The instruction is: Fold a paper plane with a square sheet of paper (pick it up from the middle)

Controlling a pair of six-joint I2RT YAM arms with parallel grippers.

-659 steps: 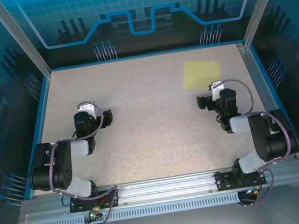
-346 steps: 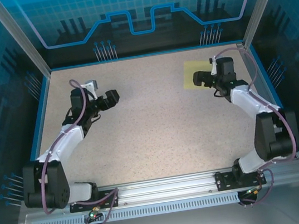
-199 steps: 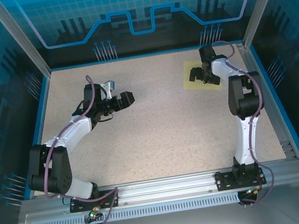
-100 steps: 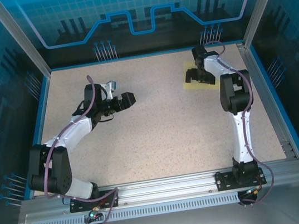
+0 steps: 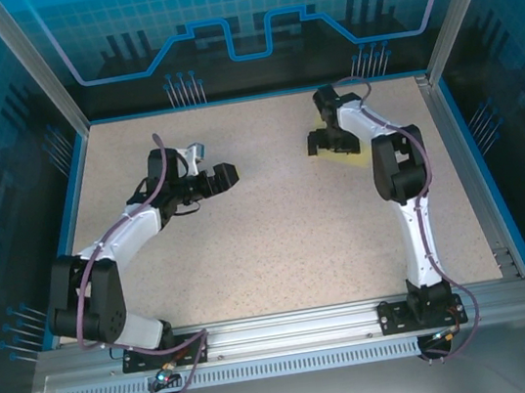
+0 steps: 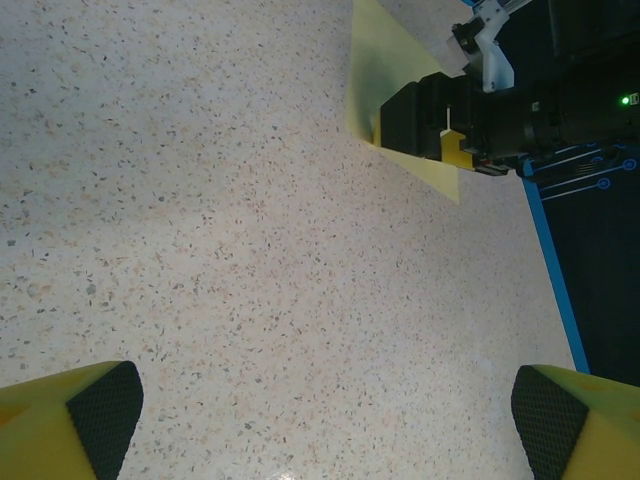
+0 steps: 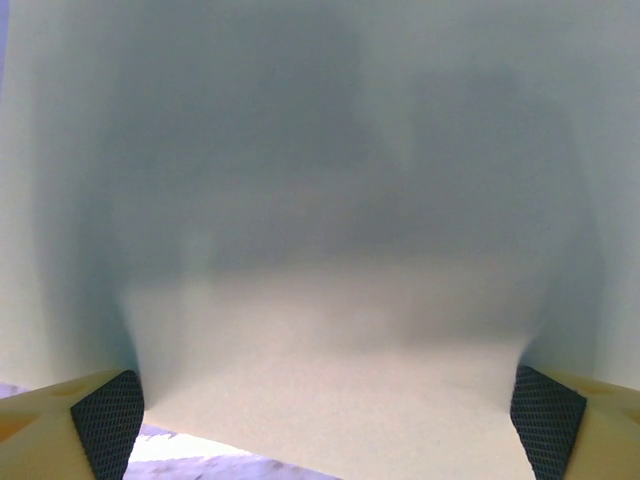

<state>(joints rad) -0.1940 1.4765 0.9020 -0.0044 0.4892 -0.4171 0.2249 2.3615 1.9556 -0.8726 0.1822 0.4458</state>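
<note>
Sheet: the sheet [image 5: 346, 148] is lying flat and uncreased at the far right of the desk [image 5: 279, 243], partly hidden from above.
Change: my right fingers [image 5: 320, 142] have been swinging out from a tucked pose and coming down on the sheet. In the last half second they are sliding left, and the sheet seems to be shifting left with them.
Meaning: I am judging the reach as done and the fold as not yet begun. This looks like dragging the sheet toward the middle, or lining up the pick.
Right fingers: spread wide, gripping nothing. The sheet is sitting right under them, its surface running between the two pads and well past them.
Left fingers: my left fingers [image 5: 223, 175] are also spread wide, gripping nothing. They are hovering over bare desk left of centre, well apart from the sheet, and have been holding there for the last second.
</note>
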